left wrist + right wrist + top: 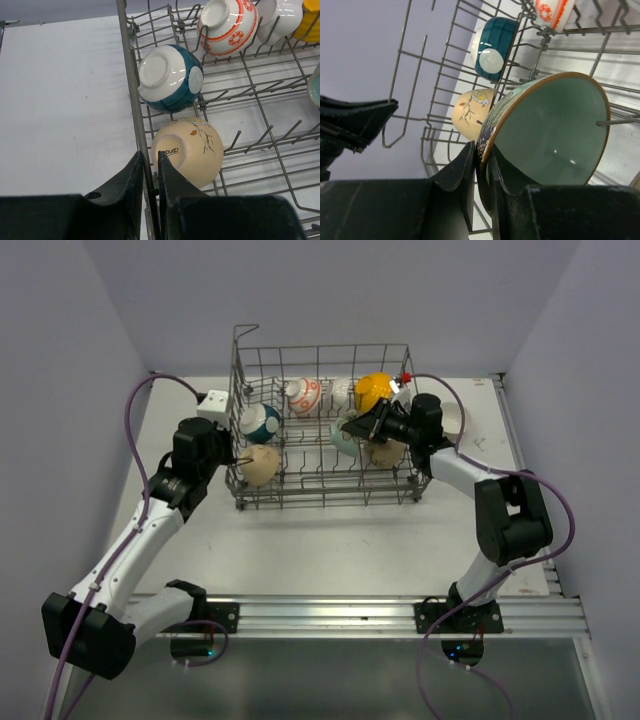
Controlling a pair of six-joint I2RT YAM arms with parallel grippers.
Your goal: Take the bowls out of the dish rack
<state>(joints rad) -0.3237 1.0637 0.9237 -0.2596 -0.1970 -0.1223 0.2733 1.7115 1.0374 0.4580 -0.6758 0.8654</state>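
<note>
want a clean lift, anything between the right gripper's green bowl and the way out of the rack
One tine pokes across the green bowl, held at its rim by the right gripper, and may catch. The dish rack is open above.

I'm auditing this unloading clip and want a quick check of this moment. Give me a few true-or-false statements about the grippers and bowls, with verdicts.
1. The right gripper pinches the rim of the pale green bowl. True.
2. The left gripper holds the cream bowl. False: it is shut on a left-wall wire of the dish rack, with that bowl just inside.
3. The teal and white bowl turns its base toward the left wrist camera. True.
4. The yellow bowl is already out of the rack. False: it sits inside, at the far right.
</note>
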